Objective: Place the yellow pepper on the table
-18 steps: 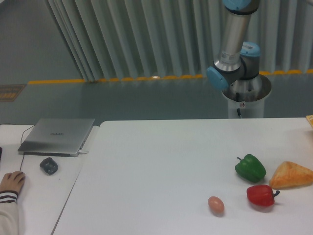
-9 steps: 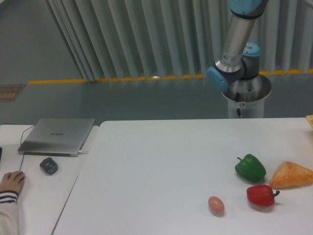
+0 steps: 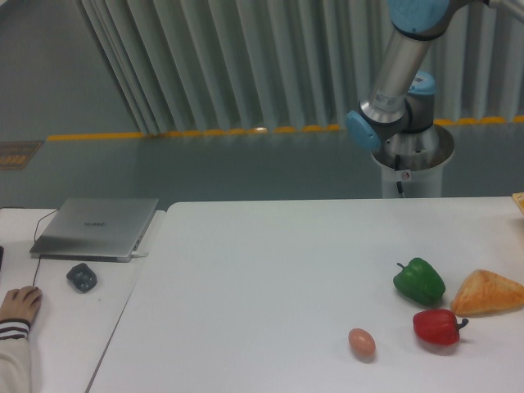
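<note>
The fingers of the gripper are out of the picture — the arm (image 3: 399, 70) leaves the frame at the top right, so how far they stand apart, and whether they hold anything, cannot be told. Only the arm's lower links show: a silver tube slanting up to the right from a blue-capped joint, above its round base behind the far edge of the worktop (image 3: 262, 270).

The yellow pepper is nowhere to be seen on the worktop or elsewhere in view.

Taking the green pepper (image 3: 419, 281) as the landmark, it lies on the right part of the white worktop, stem toward the left. Just to its right, close but apart, lies an orange-tan wedge of bread (image 3: 486, 294). Just in front of the green pepper, a little to the right, lies the red pepper (image 3: 437, 327), its dark stem pointing right toward the bread. In front and to the left of the green pepper, near the red one but not touching it, lies a brownish egg (image 3: 361, 343).

Well to the left of the green pepper, past the worktop's rounded corner, stands a smaller white desk (image 3: 57, 327). On it a closed grey laptop (image 3: 97, 228) lies at the far side, a small dark object (image 3: 81, 277) just in front of it, and a person's hand (image 3: 20, 304) in a striped cuff rests at the desk's left edge.
</note>
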Robot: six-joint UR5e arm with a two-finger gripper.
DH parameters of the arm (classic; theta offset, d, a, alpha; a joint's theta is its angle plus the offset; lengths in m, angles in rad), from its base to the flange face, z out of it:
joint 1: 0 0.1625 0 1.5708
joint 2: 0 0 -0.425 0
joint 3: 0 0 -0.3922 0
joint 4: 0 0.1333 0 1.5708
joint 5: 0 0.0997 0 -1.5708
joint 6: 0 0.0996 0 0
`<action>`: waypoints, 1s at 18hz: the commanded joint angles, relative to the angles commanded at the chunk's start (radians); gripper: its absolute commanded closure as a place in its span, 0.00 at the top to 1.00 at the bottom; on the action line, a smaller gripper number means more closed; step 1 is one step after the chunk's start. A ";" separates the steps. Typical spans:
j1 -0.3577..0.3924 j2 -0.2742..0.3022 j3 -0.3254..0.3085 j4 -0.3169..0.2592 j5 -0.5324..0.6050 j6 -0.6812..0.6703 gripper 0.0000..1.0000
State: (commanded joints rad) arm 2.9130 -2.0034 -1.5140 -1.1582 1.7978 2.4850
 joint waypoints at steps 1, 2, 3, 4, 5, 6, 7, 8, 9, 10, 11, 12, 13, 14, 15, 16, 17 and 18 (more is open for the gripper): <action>0.000 -0.002 0.000 0.005 0.000 0.000 1.00; 0.000 -0.002 0.000 0.006 0.000 0.000 1.00; 0.000 -0.003 0.000 0.008 0.000 0.000 1.00; 0.000 -0.006 0.000 0.009 0.000 0.000 1.00; 0.000 -0.009 0.000 0.012 0.000 0.000 1.00; 0.000 -0.014 -0.002 0.017 0.000 -0.002 1.00; 0.000 -0.020 -0.003 0.021 0.000 -0.002 1.00; 0.002 -0.025 -0.003 0.025 0.000 -0.002 1.00; 0.002 -0.031 -0.003 0.026 0.000 -0.002 1.00; 0.003 -0.034 -0.003 0.028 0.002 -0.002 1.00; 0.005 -0.035 -0.003 0.031 0.002 -0.002 1.00; 0.005 -0.041 -0.003 0.031 0.003 -0.002 1.00; 0.005 -0.044 -0.003 0.032 0.008 -0.003 1.00; 0.005 -0.046 -0.003 0.032 0.012 -0.005 1.00; 0.006 -0.051 -0.003 0.034 0.012 -0.003 1.00; 0.009 -0.052 -0.003 0.034 0.012 -0.003 1.00; 0.015 -0.054 -0.005 0.034 0.012 -0.005 0.96; 0.017 -0.054 -0.003 0.032 0.011 0.000 0.77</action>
State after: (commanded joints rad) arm 2.9299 -2.0571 -1.5171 -1.1259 1.8086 2.4850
